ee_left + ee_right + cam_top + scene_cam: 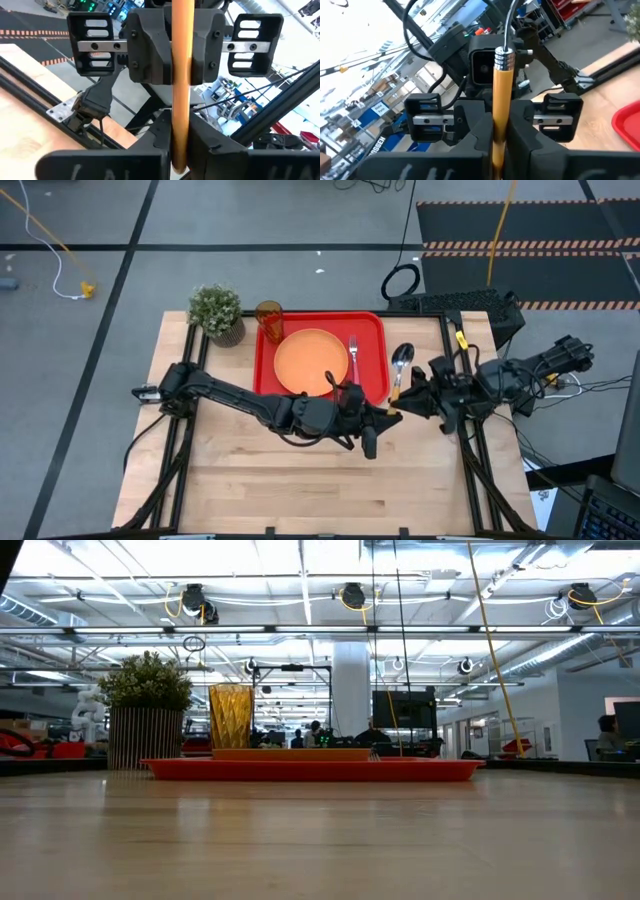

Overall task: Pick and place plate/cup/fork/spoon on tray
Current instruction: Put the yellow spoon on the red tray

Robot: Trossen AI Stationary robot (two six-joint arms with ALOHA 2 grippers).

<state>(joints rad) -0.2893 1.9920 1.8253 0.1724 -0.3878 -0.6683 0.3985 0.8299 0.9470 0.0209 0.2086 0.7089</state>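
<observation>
The plate, cup and fork already lay on the tray at upper centre. Both the left gripper and right gripper clamped the spoon, held right of the tray, not yet placed.

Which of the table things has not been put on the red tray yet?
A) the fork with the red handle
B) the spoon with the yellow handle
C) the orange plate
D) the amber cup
B: the spoon hangs beside the tray, off its right edge, its handle pinched between the left gripper and the right gripper, while the plate, fork and cup sit on the tray.
</observation>
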